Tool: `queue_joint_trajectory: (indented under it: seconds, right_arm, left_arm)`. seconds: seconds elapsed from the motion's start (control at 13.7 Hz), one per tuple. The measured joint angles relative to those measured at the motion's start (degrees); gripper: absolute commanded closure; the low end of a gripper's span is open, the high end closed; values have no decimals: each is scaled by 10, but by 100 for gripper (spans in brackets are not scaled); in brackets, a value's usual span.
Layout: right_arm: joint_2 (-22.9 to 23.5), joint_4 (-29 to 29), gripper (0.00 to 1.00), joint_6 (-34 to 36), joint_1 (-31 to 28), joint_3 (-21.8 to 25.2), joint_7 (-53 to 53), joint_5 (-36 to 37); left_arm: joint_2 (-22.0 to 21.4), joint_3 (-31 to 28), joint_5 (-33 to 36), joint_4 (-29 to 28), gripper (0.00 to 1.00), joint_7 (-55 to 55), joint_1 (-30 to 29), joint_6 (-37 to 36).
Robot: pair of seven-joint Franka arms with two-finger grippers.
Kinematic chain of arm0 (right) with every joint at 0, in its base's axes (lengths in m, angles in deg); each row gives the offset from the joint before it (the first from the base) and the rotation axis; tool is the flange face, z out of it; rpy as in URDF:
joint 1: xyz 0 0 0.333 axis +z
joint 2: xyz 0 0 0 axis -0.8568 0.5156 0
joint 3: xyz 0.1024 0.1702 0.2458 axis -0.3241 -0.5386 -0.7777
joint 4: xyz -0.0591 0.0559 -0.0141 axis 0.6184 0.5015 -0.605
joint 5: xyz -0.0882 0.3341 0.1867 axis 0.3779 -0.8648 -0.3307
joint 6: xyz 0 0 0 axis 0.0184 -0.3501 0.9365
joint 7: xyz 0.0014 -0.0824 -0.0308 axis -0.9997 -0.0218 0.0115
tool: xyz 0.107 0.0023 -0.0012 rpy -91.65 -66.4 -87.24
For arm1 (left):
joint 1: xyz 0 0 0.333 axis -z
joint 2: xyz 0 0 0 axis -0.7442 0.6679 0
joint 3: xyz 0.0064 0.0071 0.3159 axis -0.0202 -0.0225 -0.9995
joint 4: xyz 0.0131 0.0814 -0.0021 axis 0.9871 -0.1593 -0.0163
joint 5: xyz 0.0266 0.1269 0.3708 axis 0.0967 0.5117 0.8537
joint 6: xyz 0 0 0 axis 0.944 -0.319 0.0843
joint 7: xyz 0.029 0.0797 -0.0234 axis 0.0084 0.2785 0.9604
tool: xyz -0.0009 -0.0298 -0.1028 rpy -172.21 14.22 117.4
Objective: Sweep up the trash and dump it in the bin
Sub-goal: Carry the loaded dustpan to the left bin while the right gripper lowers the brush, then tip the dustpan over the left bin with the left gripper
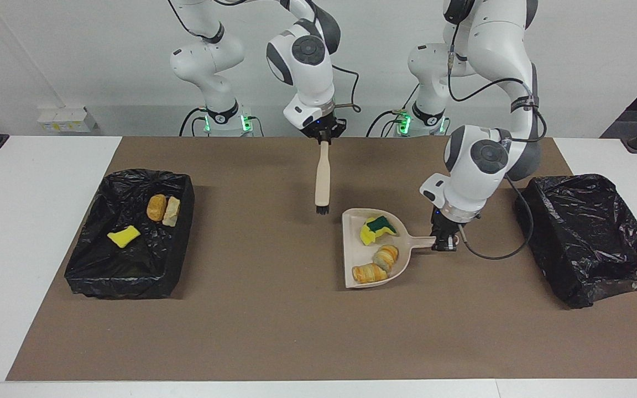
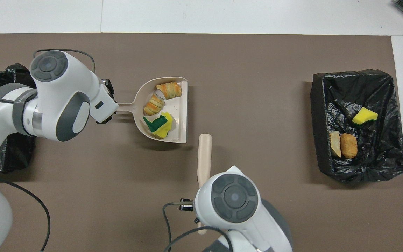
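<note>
Left gripper point(image 1: 444, 243) clenched on loaded dustpan point(image 1: 354, 260) handle should keep it level to the 9 o'clock bin point(image 1: 589, 243); right gripper point(image 1: 324, 136) grasps raised brush point(image 1: 322, 179).

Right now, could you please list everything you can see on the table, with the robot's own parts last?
Dustpan: one, beige, mid-table, held by its handle.
Brush: one, beige, hanging over the mat.
Trash in dustpan: three; one yellow-green sponge, two golden pastries.
Trash in bin: three; yellow sponge, brown and pale pieces.
Bins: two, black-lined; filled one at right arm's end, other at left arm's.
Mat: one, brown.
Left gripper: shut on dustpan.
Right gripper: shut on brush.
</note>
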Motion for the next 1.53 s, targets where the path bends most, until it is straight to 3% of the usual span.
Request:
queue_joint_trajectory:
  seconds: [0.44, 0.73, 0.88, 1.24, 1.53]
  right_arm:
    - [5, -16, 100, -25, 118, -2, -104, 17]
    - [74, -25, 100, -122, 182, -2, -184, 60]
    - [101, -23, 100, -150, 189, -2, -193, 66]
    - [112, -22, 100, -157, 199, -1, -193, 66]
    - [121, -22, 100, -167, 202, -1, -189, 67]
  left_arm:
    - [-1, -102, -50, 42, 100, -114, -5, -32]
    - [-3, -174, -50, 100, 100, -150, -5, -119]
    - [-3, -221, -50, 116, 100, -194, -6, -136]
    - [-4, -296, -50, 148, 100, -341, -36, -150]
    - [-4, -356, -50, 157, 100, -437, -54, -116]
